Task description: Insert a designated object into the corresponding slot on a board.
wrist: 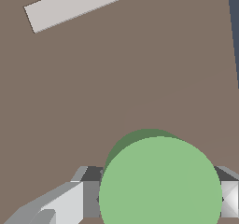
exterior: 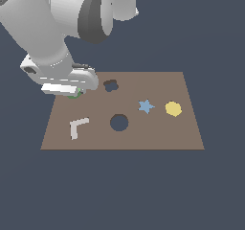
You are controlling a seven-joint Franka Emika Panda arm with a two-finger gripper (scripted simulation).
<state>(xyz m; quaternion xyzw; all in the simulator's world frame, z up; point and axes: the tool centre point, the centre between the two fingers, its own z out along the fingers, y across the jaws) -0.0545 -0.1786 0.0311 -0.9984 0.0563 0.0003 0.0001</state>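
While down low over the far corner of the board (exterior: 158, 138) on the exterior view's left, hand (exterior: 74, 93) sits around the green disc (wrist: 160, 181), with only a sliver of green peeking out under it in the exterior view. Fingers (wrist: 70, 202) seen on either side of the disc in the wrist view, close against its rim; looks like a grip on the disc, though actual contact hard to confirm. Cannot tell whether the disc is lifted; a darker green crescent beyond its edge hints at a shadow or the disc's side.

Step in hand, by judgement: the pick-up, just at or after closing. Next move calls for a straight lift, a carry toward the near middle of the board, then centring over the round hole (exterior: 119, 122) and lowering flat, since disc and hole look about the same width and leave little slack.

Room and edges: clover-shaped hole (exterior: 110, 85) just beside the hand, on the exterior view's right. Pale L-shaped piece (exterior: 78, 127) lies near the hand, off the direct line to the round hole, so worth clearing with height. Blue star (exterior: 146, 106) and yellow hexagon (exterior: 173, 109) well apart on the exterior view's right. Board edge near the hand on its left side.
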